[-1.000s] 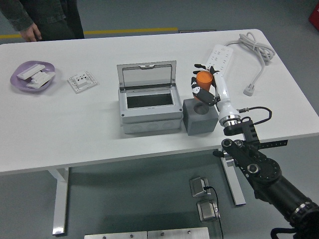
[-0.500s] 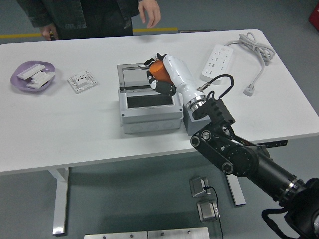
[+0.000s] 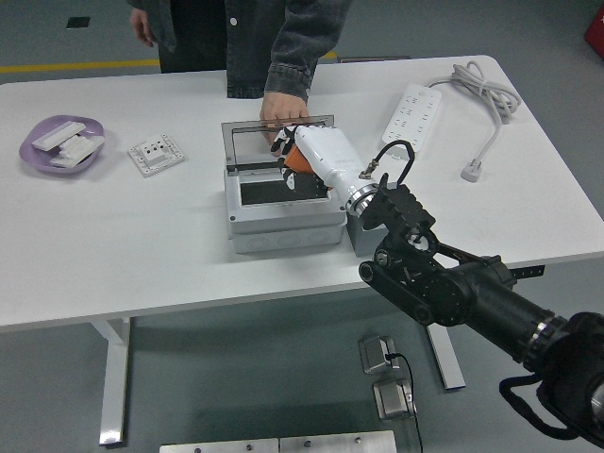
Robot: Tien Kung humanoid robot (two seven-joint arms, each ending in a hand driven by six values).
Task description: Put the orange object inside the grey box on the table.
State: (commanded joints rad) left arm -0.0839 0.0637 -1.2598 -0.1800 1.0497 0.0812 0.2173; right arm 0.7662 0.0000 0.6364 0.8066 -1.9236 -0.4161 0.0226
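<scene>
The robot's right hand [image 3: 304, 159], fingers curled around the orange object [image 3: 295, 161], holds it just above the open grey box [image 3: 283, 203] at its right rear corner; a person's hand [image 3: 279, 107] rests on the box's raised lid [image 3: 253, 143].

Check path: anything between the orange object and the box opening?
The right hand holds the orange object over the box, whose lid is up. Below it the opening looks clear. A person's hand rests at the lid's top edge, close by.
</scene>
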